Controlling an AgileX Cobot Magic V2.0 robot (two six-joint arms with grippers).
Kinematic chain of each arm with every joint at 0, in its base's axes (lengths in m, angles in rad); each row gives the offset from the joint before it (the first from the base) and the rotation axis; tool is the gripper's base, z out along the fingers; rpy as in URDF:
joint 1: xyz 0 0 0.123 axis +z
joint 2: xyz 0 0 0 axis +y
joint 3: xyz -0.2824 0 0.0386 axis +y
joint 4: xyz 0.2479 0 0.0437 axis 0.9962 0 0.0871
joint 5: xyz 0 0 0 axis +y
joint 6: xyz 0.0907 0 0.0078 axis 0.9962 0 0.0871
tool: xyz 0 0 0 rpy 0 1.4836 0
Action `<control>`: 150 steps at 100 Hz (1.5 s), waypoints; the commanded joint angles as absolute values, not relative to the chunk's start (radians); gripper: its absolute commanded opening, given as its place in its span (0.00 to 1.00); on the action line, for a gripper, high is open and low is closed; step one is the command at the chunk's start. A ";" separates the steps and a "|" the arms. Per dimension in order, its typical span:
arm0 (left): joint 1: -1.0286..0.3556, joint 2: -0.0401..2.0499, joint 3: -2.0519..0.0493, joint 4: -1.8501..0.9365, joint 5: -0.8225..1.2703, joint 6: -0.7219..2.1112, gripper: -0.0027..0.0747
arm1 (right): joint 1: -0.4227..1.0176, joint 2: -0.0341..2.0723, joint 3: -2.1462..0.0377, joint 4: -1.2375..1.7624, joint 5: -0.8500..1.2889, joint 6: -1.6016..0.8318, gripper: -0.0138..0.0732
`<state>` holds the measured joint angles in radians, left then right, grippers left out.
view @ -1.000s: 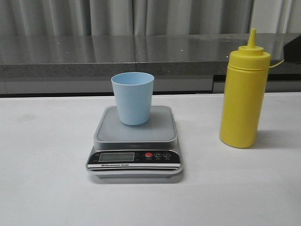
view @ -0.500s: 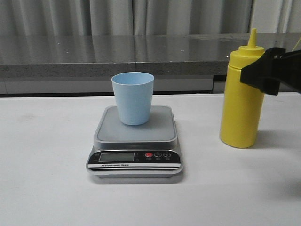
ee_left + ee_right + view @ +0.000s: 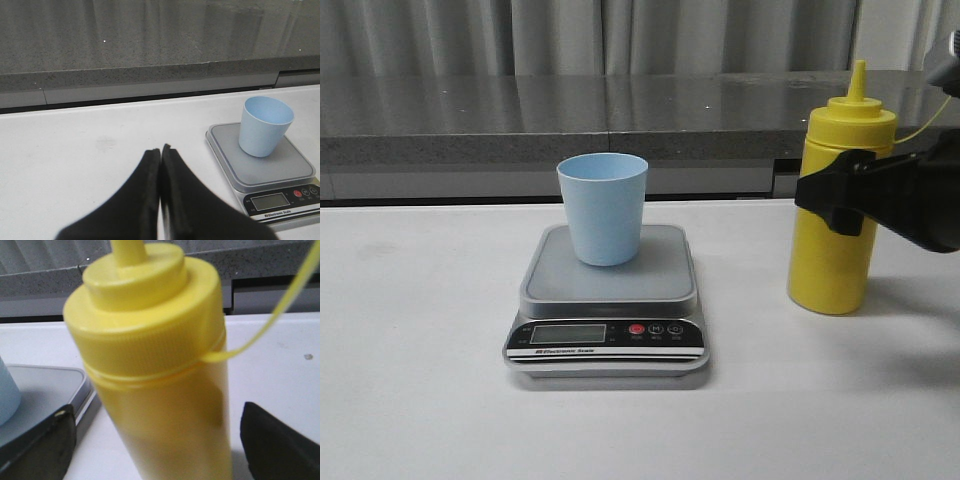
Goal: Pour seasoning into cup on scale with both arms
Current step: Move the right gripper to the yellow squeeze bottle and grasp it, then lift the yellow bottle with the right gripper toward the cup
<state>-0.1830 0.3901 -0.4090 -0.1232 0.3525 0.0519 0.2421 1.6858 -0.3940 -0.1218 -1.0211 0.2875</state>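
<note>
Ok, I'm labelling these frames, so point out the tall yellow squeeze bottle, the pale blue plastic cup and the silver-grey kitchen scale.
Tall yellow squeeze bottle (image 3: 828,262): front view, lower body.
Pale blue plastic cup (image 3: 604,215): front view, outer wall.
Silver-grey kitchen scale (image 3: 665,279): front view, bare platform.

cup upright on scale platform, behind its display | scale left of centre on table | seasoning upright on table, right of scale, apart from it | right gripper around seasoning's upper body
</note>
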 commanded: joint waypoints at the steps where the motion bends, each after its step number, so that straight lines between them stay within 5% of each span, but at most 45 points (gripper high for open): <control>1: -0.179 0.397 -0.437 -0.127 0.269 0.041 0.01 | 0.240 1.671 -0.433 -0.131 -1.111 0.288 0.91; 72: -0.179 0.397 -0.437 -0.127 0.269 0.041 0.01 | 0.240 1.800 -0.559 -0.133 -1.107 0.288 0.89; 84: -0.179 0.397 -0.437 -0.127 0.269 0.041 0.01 | 0.240 1.800 -0.559 -0.132 -1.102 0.288 0.72; 106: -0.179 0.397 -0.437 -0.127 0.269 0.041 0.01 | 0.240 1.800 -0.559 -0.123 -1.085 0.288 0.08; 150: -0.179 0.397 -0.437 -0.127 0.269 0.041 0.01 | 0.240 1.669 -0.574 -0.130 -0.910 0.170 0.09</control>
